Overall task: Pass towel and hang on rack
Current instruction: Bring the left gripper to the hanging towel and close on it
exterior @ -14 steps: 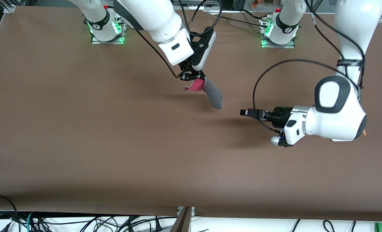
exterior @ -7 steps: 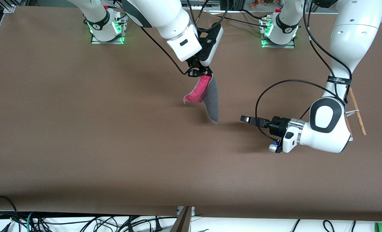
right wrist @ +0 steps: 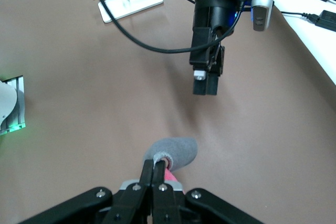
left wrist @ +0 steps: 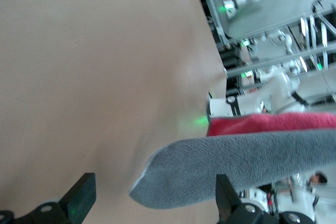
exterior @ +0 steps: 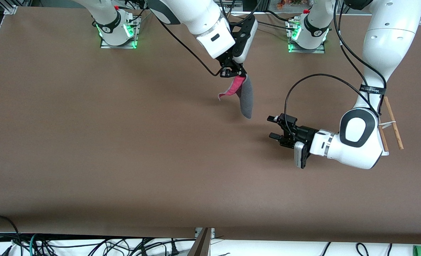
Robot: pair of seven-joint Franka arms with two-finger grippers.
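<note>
Right gripper [exterior: 234, 73] clamped the towel [exterior: 245, 97], hanging long-axis down over mid-table; left gripper [exterior: 276, 127] (fingers apart) faced its free end from the rack [exterior: 392, 123] side.

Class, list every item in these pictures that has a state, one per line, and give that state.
Towel: hanging in the air, pinched by one corner.
Right end effector: shut on the towel, above the table.
Left end effector: open, facing the towel.
Rack: standing on the table, bare.
</note>
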